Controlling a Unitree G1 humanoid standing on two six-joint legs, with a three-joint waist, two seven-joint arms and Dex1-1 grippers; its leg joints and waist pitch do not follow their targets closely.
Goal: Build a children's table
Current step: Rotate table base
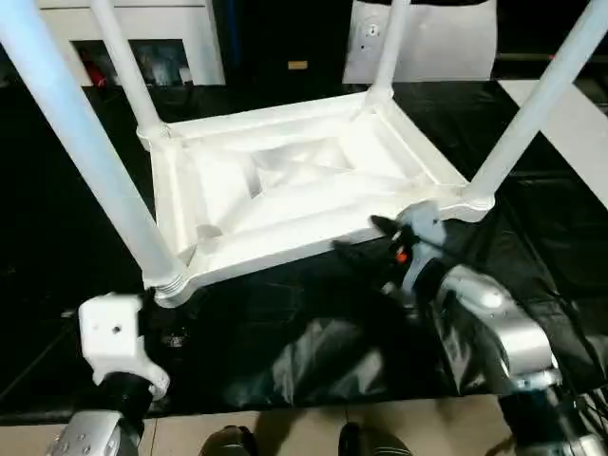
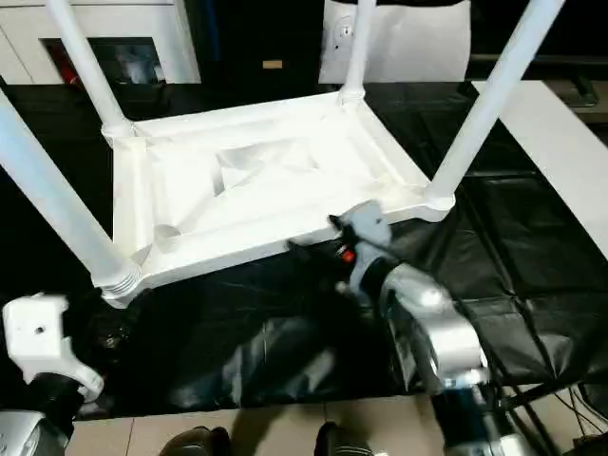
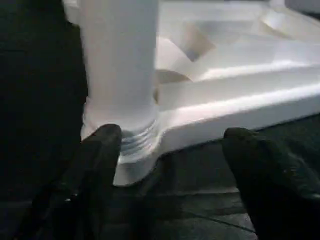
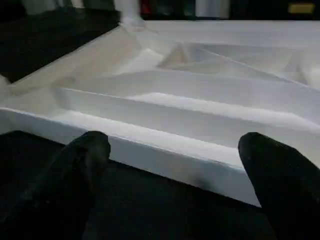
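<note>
The children's table lies upside down on a black cloth, its white ribbed underside facing up. Four white legs stand in the corner sockets: near left, far left, far right and near right. My left gripper is open just in front of the near left leg's threaded base, with one finger close beside it and nothing held. My right gripper is open at the tabletop's near edge, fingers spread before the rim.
A white cabinet with glass doors stands at the back left, with a white panel at the back right. A flat white board lies on the cloth to the right. Tan floor runs along the cloth's near edge.
</note>
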